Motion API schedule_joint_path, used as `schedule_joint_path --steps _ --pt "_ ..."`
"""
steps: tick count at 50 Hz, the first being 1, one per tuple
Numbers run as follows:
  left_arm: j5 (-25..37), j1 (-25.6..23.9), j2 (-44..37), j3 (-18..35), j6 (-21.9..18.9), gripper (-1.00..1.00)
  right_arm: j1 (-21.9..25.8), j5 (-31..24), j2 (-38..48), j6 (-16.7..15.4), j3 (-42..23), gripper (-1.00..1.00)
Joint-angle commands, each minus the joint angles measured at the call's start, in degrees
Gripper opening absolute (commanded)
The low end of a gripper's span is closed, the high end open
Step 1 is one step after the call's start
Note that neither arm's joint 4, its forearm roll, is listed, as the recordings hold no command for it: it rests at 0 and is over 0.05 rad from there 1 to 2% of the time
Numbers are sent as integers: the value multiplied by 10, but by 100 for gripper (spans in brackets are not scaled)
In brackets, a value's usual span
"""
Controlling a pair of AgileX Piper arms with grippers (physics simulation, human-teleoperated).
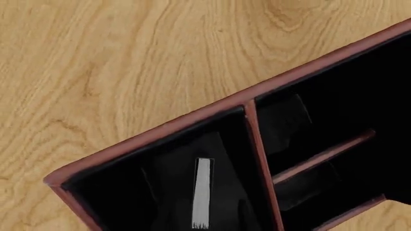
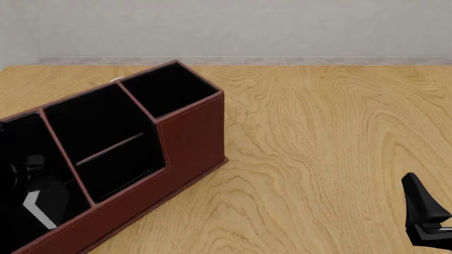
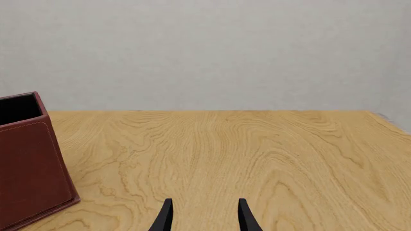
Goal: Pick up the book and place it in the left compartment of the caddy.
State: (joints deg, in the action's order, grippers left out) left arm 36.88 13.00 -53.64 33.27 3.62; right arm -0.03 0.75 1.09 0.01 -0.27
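I see the book point(image 1: 202, 192) inside the left compartment point(image 2: 18, 159) of the caddy point(image 2: 190, 137), its white page edges a thin strip running lengthwise down into the black lining. The left pincer point(image 2: 32, 198) reaches into that section; whether it grips the book I cannot tell. A stitched red-brown divider and shelf bar flank it. The right pincer point(image 3: 204, 216) stands apart, jaws parted, over the wood-grain surface point(image 2: 332, 143).
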Motion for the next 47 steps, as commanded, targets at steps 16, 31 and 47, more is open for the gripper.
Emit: schedule_joint_path --steps 16,31,47 --pt "146 -17 129 52 5 100 0 0 -1 0 2 100" --pt "219 -31 195 82 16 100 0 0 -2 0 2 100" --pt "330 -28 262 155 1 100 0 0 -2 0 2 100"
